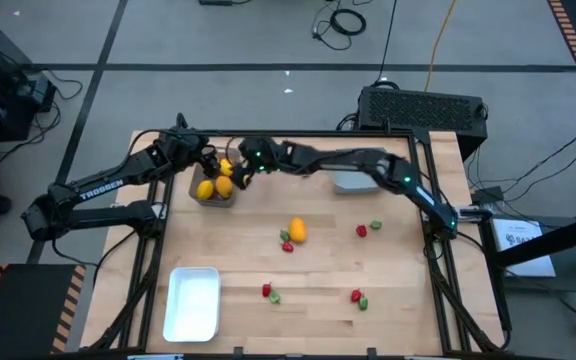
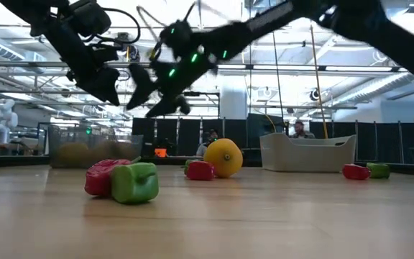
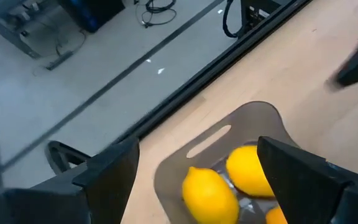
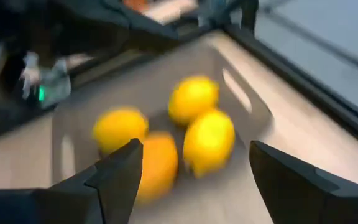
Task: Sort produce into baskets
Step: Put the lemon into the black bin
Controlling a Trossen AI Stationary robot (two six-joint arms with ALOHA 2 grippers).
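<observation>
Both arms hang over the brown-grey basket (image 1: 213, 194) at the desk's (image 1: 308, 280) far side. The right gripper (image 4: 191, 180) has its jaws spread wide and empty; directly below and between them lie three yellow lemons (image 4: 208, 142) and an orange fruit (image 4: 157, 165) (all inside the basket). The left gripper (image 3: 197, 177) also has its jaws open, with lemons in the basket between them.

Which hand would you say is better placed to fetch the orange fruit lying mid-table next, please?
Probably the right hand: both hover open over the brown-grey basket, but the round orange fruit lies toward the right arm's side.
</observation>
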